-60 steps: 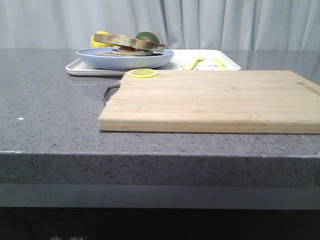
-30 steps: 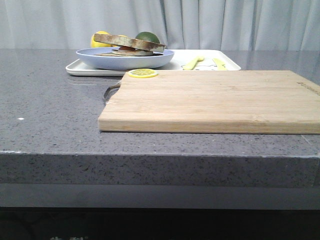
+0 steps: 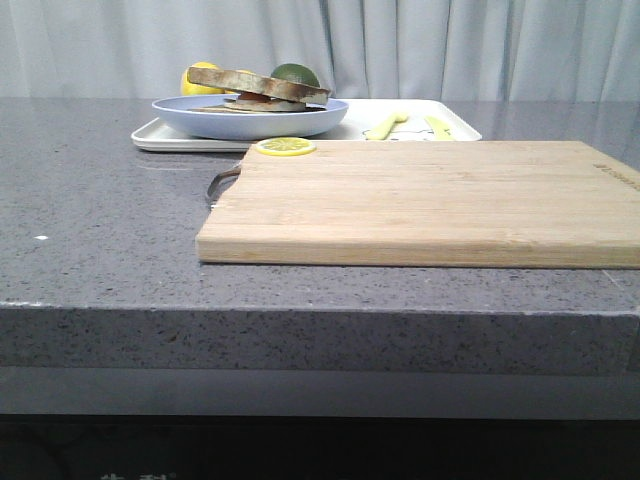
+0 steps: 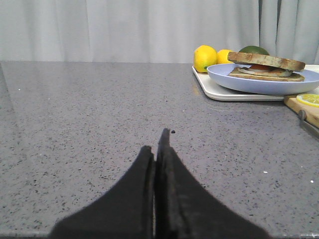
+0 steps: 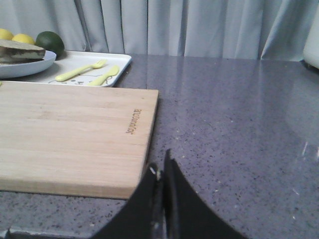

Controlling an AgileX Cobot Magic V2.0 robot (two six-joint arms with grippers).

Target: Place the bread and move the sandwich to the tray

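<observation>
The sandwich (image 3: 258,87), two brown-crusted slices with egg between them, lies on the pale blue plate (image 3: 250,118), which rests on the left part of the white tray (image 3: 445,118) at the back of the counter. It also shows in the left wrist view (image 4: 266,65) and at the edge of the right wrist view (image 5: 20,50). A separate loose bread slice is not in view. My left gripper (image 4: 157,144) is shut and empty, low over the bare counter to the left of the tray. My right gripper (image 5: 160,167) is shut and empty at the near right corner of the cutting board (image 5: 75,129).
A light wooden cutting board (image 3: 430,200) with a metal handle lies in front of the tray, a lemon slice (image 3: 284,146) on its far left corner. Two lemons (image 4: 205,57) and a lime (image 3: 295,73) sit behind the plate. A yellow fork (image 5: 82,70) and knife lie on the tray.
</observation>
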